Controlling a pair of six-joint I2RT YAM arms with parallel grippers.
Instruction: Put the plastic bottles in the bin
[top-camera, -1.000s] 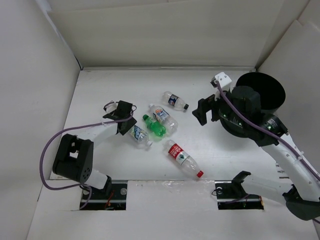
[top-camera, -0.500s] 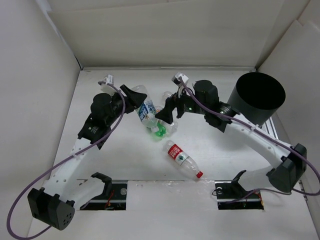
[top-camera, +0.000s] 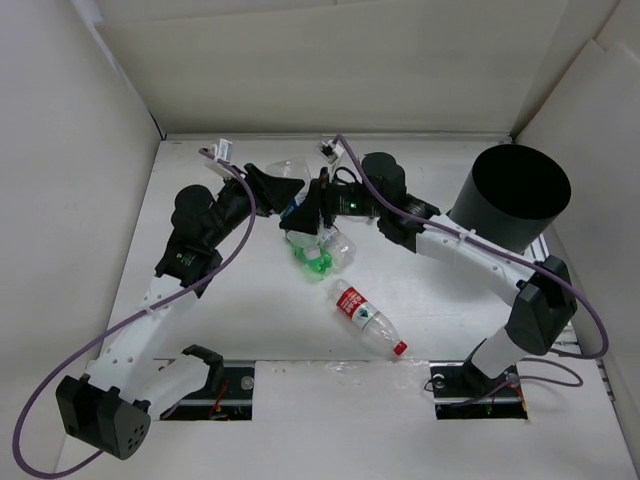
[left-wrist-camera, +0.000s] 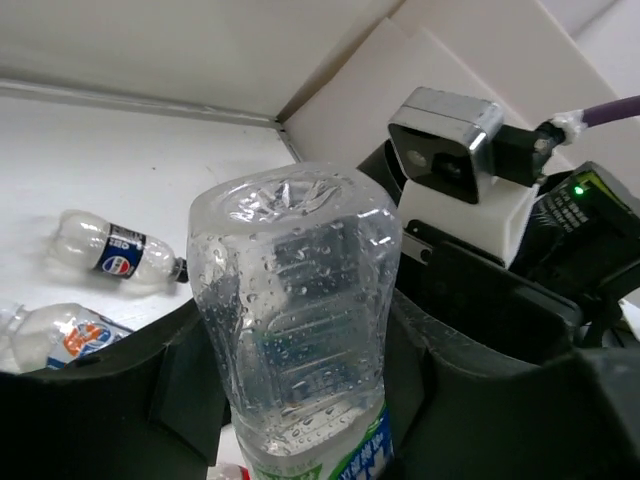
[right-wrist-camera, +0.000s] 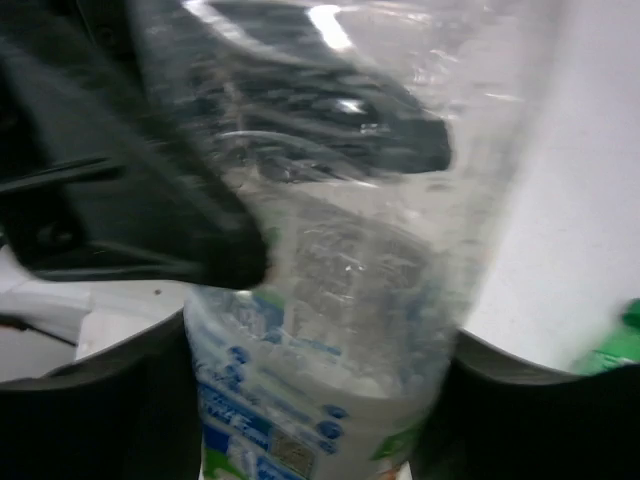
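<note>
A clear plastic bottle with a blue and white label hangs above the table at back centre, base up. My left gripper is shut on it from the left, and my right gripper is closing on the same bottle from the right. Under them lie a green bottle and another clear bottle. A red-labelled bottle lies nearer the front. The dark-labelled bottle lies by the back wall. The black bin stands at the right.
White walls close in the table on the left, back and right. The right arm's forearm stretches from the bin side across to the centre. Purple cables loop off both arms.
The left arm lifted the clear bottle off the table and raised it. The right gripper swung left from the bin side, reached that bottle and began closing on it.
</note>
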